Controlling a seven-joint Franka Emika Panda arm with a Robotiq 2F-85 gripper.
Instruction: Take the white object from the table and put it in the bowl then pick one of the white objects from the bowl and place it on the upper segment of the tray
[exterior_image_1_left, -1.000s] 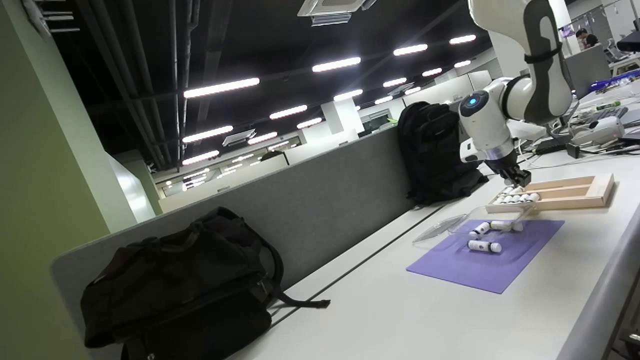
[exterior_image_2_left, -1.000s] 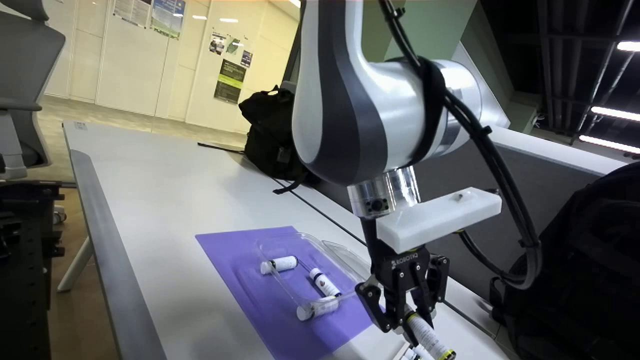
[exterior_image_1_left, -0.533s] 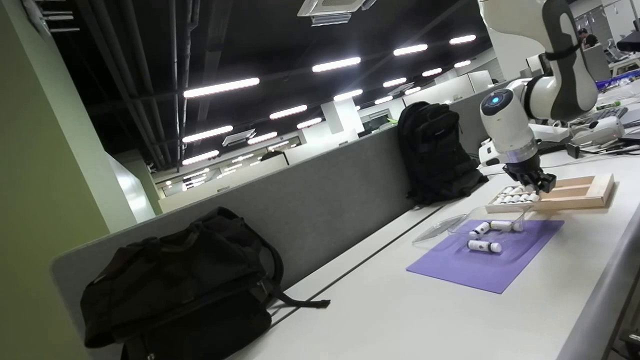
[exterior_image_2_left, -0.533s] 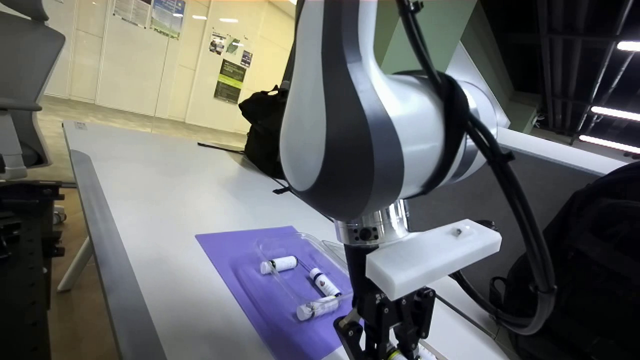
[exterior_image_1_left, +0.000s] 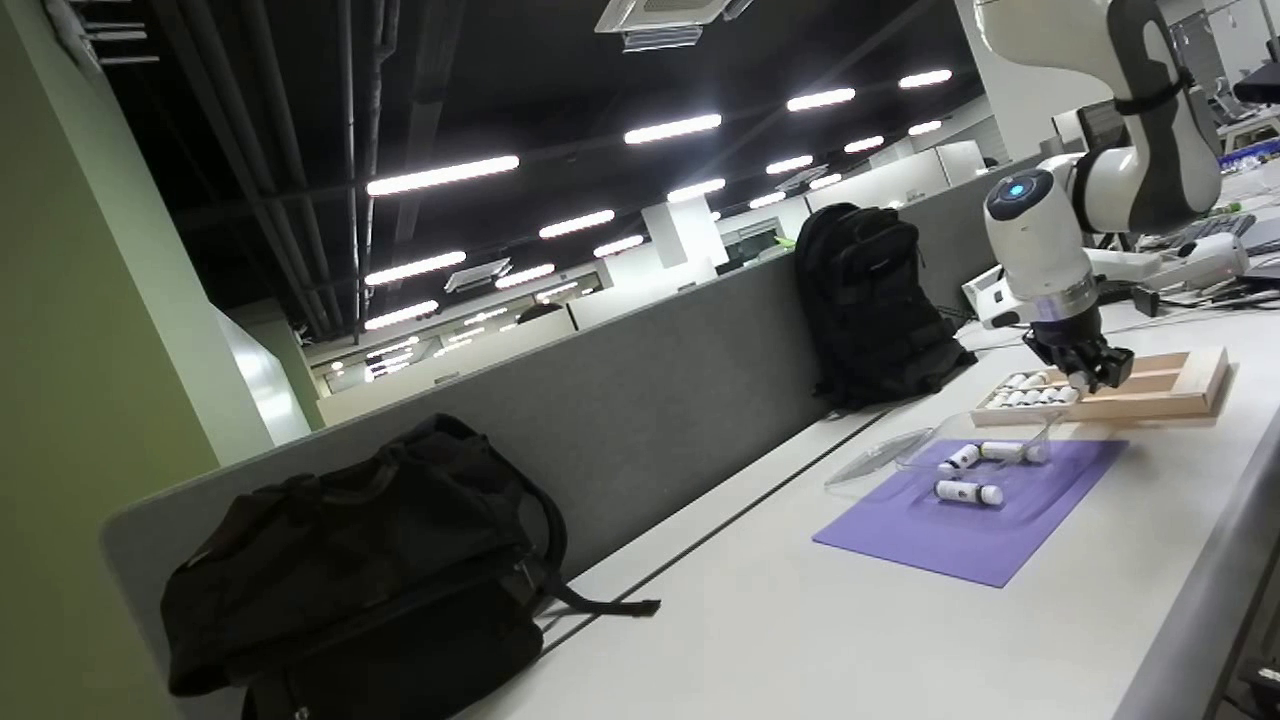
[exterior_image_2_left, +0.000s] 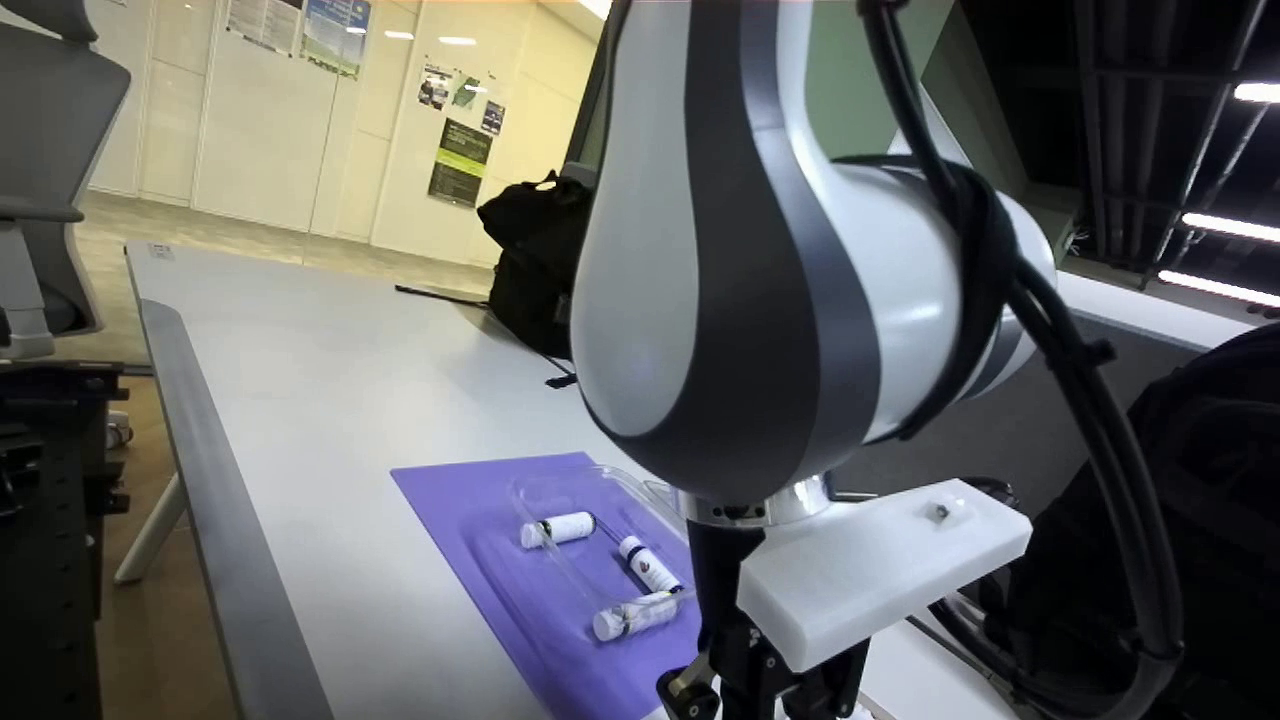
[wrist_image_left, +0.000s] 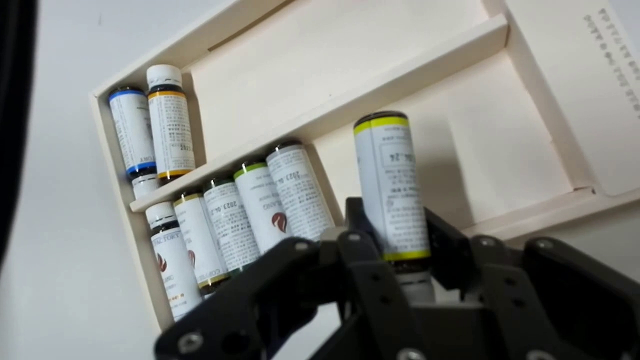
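The wooden tray (exterior_image_1_left: 1150, 406) stands beyond the purple mat. It also shows in the wrist view (wrist_image_left: 555, 85), split by a divider into two long compartments. My gripper (exterior_image_1_left: 1095, 375) is shut on a white bottle (wrist_image_left: 392, 185) with yellow bands, one of the white objects, held between the fingers in the wrist view (wrist_image_left: 395, 235). The bottle is above the tray's lower compartment and casts a shadow there. The bowl is a clear plastic dish (exterior_image_2_left: 580, 584) on the mat. Three white bottles (exterior_image_2_left: 649, 563) lie in it. The gripper's fingertips are cut off in that exterior view.
Two bottles (wrist_image_left: 172, 132) lie in the tray's upper compartment at its left end. Several bottles (wrist_image_left: 260, 205) fill the left part of the lower one. The purple mat (exterior_image_1_left: 960, 550) lies before the tray, with a clear lid (exterior_image_1_left: 880, 457) beside it. A backpack (exterior_image_1_left: 865, 310) stands behind.
My gripper has moved right along the tray in an exterior view and sunk toward the bottom edge in another, still holding the bottle. The bottles on the mat have not moved.
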